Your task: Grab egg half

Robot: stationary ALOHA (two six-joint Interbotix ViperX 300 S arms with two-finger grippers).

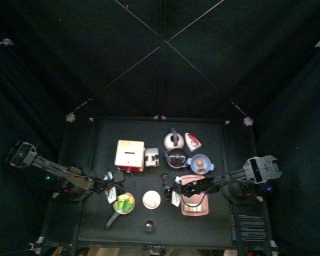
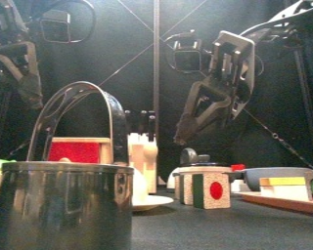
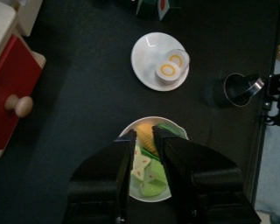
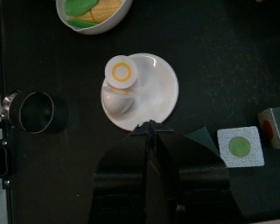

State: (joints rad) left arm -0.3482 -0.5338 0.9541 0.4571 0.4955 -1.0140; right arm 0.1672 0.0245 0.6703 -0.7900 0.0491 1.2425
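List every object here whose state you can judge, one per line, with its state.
two egg halves: yolk side up, on the white plate
white bowl: filled with green and yellow food
metal pot: upright, handle raised
left gripper: open, empty, above the bowl
right gripper: narrowly open, empty, at the plate's edge

Dim black pen, overhead light on the table [image 1: 96,150], blurred foreground pot [image 2: 62,205].

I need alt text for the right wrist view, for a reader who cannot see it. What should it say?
A white plate on the black table holds two egg halves, yolk side showing. The right end effector is at the plate's near rim. Around them are a bowl of green and yellow food, a small metal pot and a block with a green circle.
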